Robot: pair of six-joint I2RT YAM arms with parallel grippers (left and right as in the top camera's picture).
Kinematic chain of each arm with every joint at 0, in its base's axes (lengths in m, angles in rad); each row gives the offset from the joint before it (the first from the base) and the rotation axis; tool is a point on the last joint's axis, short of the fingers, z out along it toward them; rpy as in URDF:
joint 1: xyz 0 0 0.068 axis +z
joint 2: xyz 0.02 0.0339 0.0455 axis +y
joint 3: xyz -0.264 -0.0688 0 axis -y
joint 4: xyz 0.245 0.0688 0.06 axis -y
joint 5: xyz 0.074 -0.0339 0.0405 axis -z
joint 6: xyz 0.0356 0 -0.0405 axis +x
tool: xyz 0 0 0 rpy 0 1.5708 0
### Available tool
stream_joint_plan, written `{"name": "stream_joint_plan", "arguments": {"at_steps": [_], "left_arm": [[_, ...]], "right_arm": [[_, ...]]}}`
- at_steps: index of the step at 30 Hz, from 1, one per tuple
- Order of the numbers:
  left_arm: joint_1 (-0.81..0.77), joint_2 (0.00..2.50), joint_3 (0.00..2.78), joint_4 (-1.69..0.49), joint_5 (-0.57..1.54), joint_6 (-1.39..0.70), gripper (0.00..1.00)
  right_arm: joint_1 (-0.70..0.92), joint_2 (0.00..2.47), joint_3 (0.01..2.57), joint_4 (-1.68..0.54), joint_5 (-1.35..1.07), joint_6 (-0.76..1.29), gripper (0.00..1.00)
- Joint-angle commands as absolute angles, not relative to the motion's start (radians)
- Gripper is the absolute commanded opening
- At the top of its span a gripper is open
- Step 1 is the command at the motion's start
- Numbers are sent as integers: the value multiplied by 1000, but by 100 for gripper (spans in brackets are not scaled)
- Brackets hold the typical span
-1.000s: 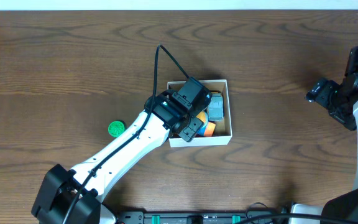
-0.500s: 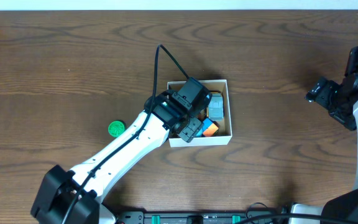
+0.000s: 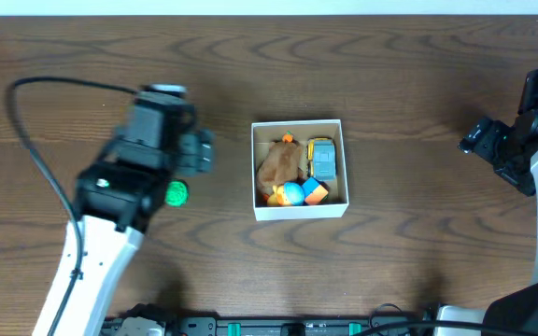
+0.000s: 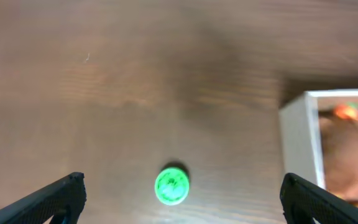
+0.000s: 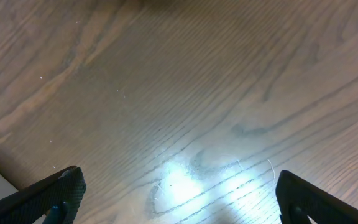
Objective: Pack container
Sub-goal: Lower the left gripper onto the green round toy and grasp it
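Observation:
The container (image 3: 299, 211) is a white box with a brown inside at mid-table. It holds a brown plush (image 3: 278, 163), a grey and yellow toy car (image 3: 322, 157), a blue ball (image 3: 292, 193) and an orange and blue block (image 3: 315, 191). A green disc (image 3: 176, 193) lies on the table left of the container. My left gripper (image 3: 199, 152) is open and empty, raised above the table near the disc. In the left wrist view the disc (image 4: 171, 185) shows between the open fingers (image 4: 182, 202), with the container wall (image 4: 297, 143) at the right. My right gripper (image 3: 479, 138) is open and empty at the far right.
The dark wooden table (image 3: 418, 75) spreads all round. The right wrist view shows only wood grain with a light glare (image 5: 185, 180) between the open fingers (image 5: 178, 196). A black cable (image 3: 63, 84) arcs from the left arm.
My left gripper has left the container and swung far left, above the green disc. The toys in the container are now uncovered. The right arm has not moved.

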State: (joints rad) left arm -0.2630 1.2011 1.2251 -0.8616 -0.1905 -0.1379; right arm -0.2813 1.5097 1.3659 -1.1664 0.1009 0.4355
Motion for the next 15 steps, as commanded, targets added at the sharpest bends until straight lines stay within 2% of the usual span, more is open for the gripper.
{"name": "stream_joint_plan", "arguments": {"at_steps": [1, 6, 15], "left_arm": [[-138, 1278, 1193, -889, -135, -297, 98], [-37, 1433, 1166, -890, 21, -313, 98], [-12, 1719, 1166, -890, 80, -320, 98]], "right_arm": [[-280, 1499, 1365, -1168, 96, 421, 99], [-280, 1499, 1365, -1168, 96, 421, 99], [-280, 1499, 1365, -1168, 96, 421, 99]]}}
